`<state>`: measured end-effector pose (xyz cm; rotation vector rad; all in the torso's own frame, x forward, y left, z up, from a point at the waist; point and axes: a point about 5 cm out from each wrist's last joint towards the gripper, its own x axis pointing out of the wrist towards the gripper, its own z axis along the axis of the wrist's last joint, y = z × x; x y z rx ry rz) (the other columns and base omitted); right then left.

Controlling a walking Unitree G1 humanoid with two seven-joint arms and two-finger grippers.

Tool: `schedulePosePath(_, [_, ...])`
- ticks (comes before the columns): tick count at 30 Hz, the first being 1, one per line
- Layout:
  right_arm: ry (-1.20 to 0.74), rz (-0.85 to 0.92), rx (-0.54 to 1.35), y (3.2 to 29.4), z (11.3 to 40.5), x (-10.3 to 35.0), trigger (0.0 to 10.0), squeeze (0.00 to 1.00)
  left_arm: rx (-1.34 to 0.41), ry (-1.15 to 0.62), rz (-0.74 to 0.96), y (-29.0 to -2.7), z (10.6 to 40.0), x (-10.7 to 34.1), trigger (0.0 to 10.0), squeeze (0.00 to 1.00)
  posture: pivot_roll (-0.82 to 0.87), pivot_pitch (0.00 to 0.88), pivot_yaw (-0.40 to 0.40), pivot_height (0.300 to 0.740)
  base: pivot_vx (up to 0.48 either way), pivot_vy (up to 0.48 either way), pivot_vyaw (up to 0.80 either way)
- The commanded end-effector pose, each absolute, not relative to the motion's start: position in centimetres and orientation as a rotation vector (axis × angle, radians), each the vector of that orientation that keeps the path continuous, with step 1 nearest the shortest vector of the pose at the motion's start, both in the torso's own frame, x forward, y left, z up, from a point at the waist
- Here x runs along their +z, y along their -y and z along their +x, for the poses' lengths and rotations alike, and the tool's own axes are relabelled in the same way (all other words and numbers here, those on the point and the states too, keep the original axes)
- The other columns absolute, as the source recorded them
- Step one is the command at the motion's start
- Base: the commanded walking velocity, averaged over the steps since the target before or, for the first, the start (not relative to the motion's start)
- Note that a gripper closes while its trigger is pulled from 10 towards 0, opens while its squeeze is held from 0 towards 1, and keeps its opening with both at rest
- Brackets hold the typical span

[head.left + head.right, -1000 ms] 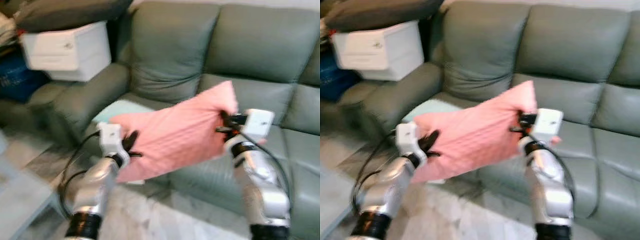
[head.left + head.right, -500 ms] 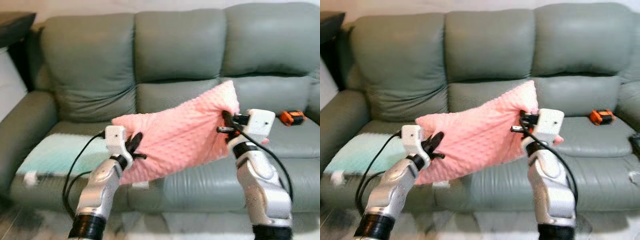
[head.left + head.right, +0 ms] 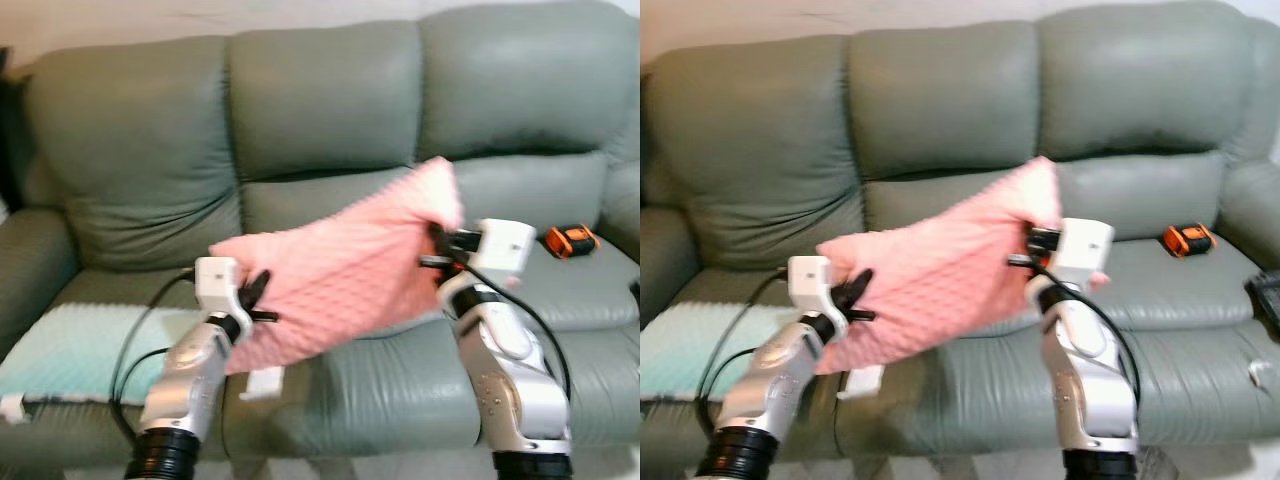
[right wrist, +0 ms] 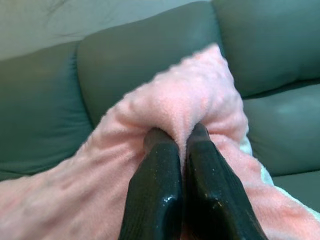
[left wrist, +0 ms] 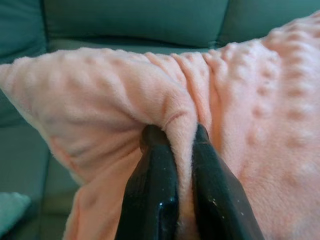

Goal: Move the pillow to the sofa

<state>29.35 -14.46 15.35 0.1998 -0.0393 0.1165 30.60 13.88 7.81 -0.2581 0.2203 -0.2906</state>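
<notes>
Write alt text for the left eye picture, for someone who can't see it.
A pink pillow hangs in the air before a grey-green sofa, pinched at one end by the robot's left gripper and at the other by its right gripper. An orange gadget lies on the sofa seat.

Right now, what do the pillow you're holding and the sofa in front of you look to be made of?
Pillow: soft pink plush, probably minky fleece; raised dots show, and it bunches between the fingers of the left gripper and right gripper. Sofa: grey-green leather or faux leather; smooth sheen, soft creases.
</notes>
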Motion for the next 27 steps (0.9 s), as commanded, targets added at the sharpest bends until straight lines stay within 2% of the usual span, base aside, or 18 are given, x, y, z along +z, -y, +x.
schedulePosePath(1, [0.07,0.189,0.092,15.3,29.4,16.0,10.0,0.0,-0.317,-0.19,-0.25,-12.9,31.0,8.7,10.0,0.0,-0.19,0.024,0.075,0.74,0.431,0.0,0.0])
schedulePosePath(11, [0.057,0.192,0.1,15.2,29.1,15.5,10.0,0.0,-0.194,-0.22,-0.161,-14.0,31.4,8.2,10.0,0.0,-0.19,0.029,0.081,0.74,0.042,0.0,0.0])
schedulePosePath(23, [0.06,0.186,0.109,15.1,28.9,15.4,10.0,0.0,-0.156,-0.202,-0.132,-14.5,31.6,8.4,10.0,0.0,-0.19,0.031,0.088,0.74,0.0,0.0,0.0])
schedulePosePath(27, [0.071,0.178,0.113,15.0,29.0,15.6,10.0,0.0,-0.165,-0.205,-0.12,-14.3,31.6,8.4,10.0,0.0,-0.19,0.026,0.092,0.74,0.0,0.0,0.72])
